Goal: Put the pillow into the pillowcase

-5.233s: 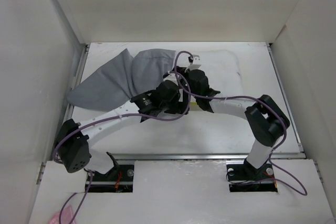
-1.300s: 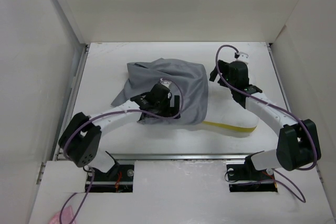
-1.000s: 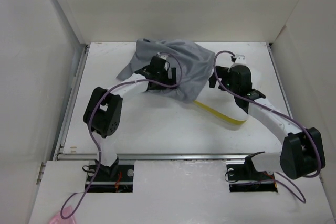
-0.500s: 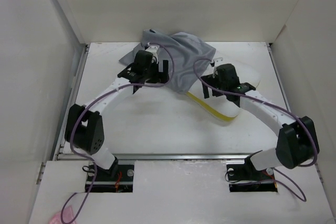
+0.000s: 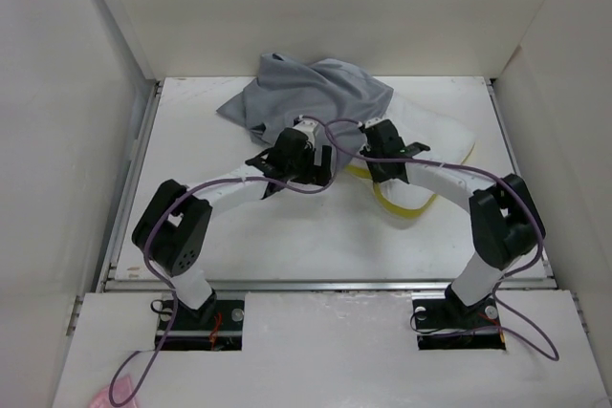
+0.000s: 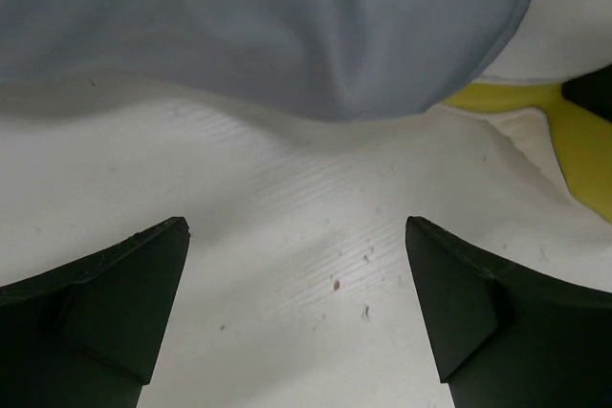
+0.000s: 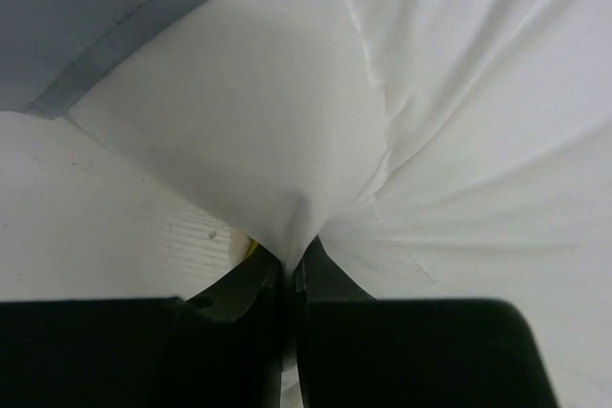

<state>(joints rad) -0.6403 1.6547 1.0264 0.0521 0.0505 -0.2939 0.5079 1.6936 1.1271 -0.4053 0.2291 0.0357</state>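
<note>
I operate inside a white enclosure. The back wall (image 5: 325, 7), left wall (image 5: 57, 140) and right wall (image 5: 564, 121) are plain matt panels rising from the table (image 5: 239, 236) edges. The table top is white, and the left wrist camera shows fine parallel ridges and a few dark specks on it. A near rail (image 5: 325, 285) and a left rail (image 5: 134, 179), both metal, border it. A white board (image 5: 325, 351) with two rectangular cut-outs lies in front. Lighting is even, with soft shadows.
</note>
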